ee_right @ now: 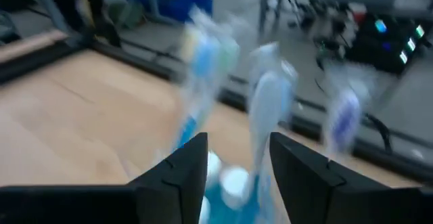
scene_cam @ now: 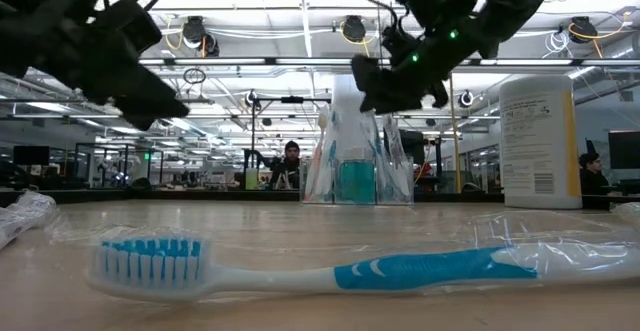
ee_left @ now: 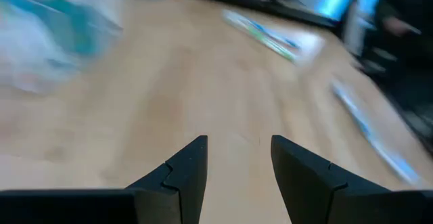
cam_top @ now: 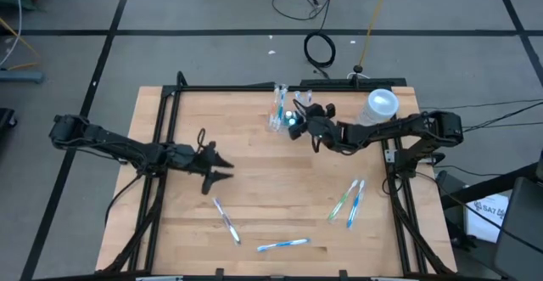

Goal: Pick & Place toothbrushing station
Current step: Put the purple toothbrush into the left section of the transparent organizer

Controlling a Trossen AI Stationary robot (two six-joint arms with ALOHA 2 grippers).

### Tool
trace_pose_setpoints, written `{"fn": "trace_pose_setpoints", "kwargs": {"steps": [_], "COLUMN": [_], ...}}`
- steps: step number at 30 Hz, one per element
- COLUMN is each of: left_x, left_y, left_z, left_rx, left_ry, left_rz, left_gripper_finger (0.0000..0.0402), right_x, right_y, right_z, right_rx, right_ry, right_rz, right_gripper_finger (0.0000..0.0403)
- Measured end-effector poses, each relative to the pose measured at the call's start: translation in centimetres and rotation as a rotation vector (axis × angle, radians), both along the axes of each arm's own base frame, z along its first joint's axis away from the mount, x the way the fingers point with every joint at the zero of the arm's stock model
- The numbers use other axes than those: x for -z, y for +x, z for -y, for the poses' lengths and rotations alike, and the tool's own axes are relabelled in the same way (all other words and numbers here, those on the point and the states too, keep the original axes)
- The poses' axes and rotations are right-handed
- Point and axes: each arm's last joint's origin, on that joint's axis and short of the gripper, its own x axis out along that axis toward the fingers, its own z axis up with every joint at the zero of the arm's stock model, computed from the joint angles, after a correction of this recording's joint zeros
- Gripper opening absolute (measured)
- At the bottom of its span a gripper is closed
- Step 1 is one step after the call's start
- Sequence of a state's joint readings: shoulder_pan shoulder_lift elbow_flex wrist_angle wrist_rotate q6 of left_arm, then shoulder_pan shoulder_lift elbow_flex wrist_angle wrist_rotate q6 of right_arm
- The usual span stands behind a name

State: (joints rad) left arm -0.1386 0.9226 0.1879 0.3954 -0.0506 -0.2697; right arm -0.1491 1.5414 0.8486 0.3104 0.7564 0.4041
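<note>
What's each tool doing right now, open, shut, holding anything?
Left tool: open, empty, above bare table.
Right tool: open, holding nothing, at the toothbrushing station.

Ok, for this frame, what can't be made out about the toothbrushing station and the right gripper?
- Toothbrushing station, high view: too small to count its brushes.
- Right wrist view: the station is motion-blurred; contents smear together.
- Low view: the right gripper hides part of the station's top, so contact cannot be told.
- Left wrist view: the left gripper is open, the table beyond it blurred.
</note>
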Motion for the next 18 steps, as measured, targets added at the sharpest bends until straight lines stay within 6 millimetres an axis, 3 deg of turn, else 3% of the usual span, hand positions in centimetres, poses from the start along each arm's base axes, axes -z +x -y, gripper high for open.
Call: {"fn": "trace_pose_setpoints", "kwargs": {"steps": [5,12,15,18], "left_x": [0.7,1.6,2.0,2.4], "left_y": [-0.6,-1.7,-2.0,-2.0], "left_z": [1.5,3.6,4.2,4.4], "left_rx": [0.231,0.397,0.421,0.336], "left_ry": [-0.04,0.056,0.094,0.161], "left_rz": [-0.09,-0.167,-0.205,-0.223], "left_gripper_finger": [0.0166,0.0166,0.0166,0.0166], "right_x": [-1.7,-3.7,-3.8,-3.8], "right_y": [0.9,1.5,1.5,1.6], "right_z": [-1.2,-3.6,-4.3,-4.7], "right_rx": [-0.096,-0.185,-0.212,-0.23], "right_ry": [-0.154,-0.291,-0.321,-0.341], "right_rz": [0.041,0.132,0.118,0.095], "right_gripper_finger": [0.0153,0.0151,0.0151,0.0151]}}
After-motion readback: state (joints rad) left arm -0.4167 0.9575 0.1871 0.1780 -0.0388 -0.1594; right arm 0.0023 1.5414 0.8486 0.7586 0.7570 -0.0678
